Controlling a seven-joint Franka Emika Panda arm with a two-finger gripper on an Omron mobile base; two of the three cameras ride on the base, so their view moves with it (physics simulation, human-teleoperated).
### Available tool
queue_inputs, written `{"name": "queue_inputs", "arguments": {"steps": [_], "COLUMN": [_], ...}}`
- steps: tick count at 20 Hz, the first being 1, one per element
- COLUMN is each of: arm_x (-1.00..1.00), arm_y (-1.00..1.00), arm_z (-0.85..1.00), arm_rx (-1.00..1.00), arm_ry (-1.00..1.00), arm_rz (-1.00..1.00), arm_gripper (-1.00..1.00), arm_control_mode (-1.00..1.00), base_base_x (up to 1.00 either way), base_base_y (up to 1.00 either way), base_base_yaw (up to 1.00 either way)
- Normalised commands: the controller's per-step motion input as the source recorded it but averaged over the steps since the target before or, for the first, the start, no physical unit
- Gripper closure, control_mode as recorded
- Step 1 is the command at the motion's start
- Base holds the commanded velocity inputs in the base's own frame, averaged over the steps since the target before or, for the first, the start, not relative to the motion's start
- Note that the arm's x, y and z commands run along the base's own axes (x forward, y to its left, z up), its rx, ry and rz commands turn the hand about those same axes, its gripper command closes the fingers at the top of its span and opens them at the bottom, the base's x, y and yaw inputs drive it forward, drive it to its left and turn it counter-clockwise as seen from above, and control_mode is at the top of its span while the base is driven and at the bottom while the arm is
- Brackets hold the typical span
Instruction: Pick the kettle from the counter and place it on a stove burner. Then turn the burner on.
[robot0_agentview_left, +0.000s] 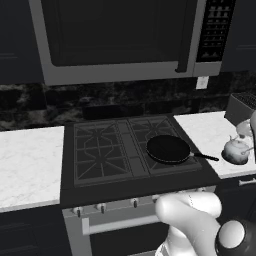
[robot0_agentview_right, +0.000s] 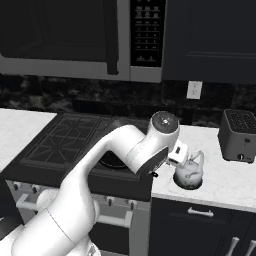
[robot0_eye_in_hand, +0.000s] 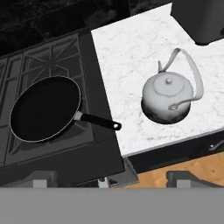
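Kettle (robot0_eye_in_hand: 167, 96) sits upright near the counter's (robot0_eye_in_hand: 127, 57) front edge, well right of the pan (robot0_eye_in_hand: 45, 108) on the stove's front right burner (robot0_agentview_left: 165, 152). Arm reaches forward and right, hand above the counter beside the kettle. Gripper's opening cannot be told; it touches nothing visible.

Silvery-grey kettle (robot0_eye_in_hand: 167, 97) sitting upright on white marble counter (robot0_eye_in_hand: 127, 57), pale handle arching overhead, stove burner (robot0_agentview_left: 98, 148) grate lying unlit, well apart
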Motion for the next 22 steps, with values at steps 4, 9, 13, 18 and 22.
{"name": "queue_inputs", "arguments": {"steps": [4, 9, 13, 18, 22], "arm_x": [0.00, 0.10, 0.16, 0.18, 0.30], "arm_y": [-0.89, -0.65, -0.30, -0.03, 0.00], "arm_z": [-0.18, -0.09, -0.30, -0.35, -0.35], "arm_rx": [0.19, 0.12, 0.06, 0.05, 0.05], "arm_ry": [-0.02, 0.00, 0.00, 0.01, 0.00], "arm_rz": [-0.15, -0.04, 0.00, 0.00, 0.00], "arm_gripper": [-1.00, -1.00, -1.00, -1.00, -1.00], "arm_control_mode": [-1.00, -1.00, -1.00, -1.00, -1.00], "base_base_x": [0.00, 0.00, 0.00, 0.00, 0.00], "base_base_y": [0.00, 0.00, 0.00, 0.00, 0.00], "base_base_yaw": [0.00, 0.00, 0.00, 0.00, 0.00]}}
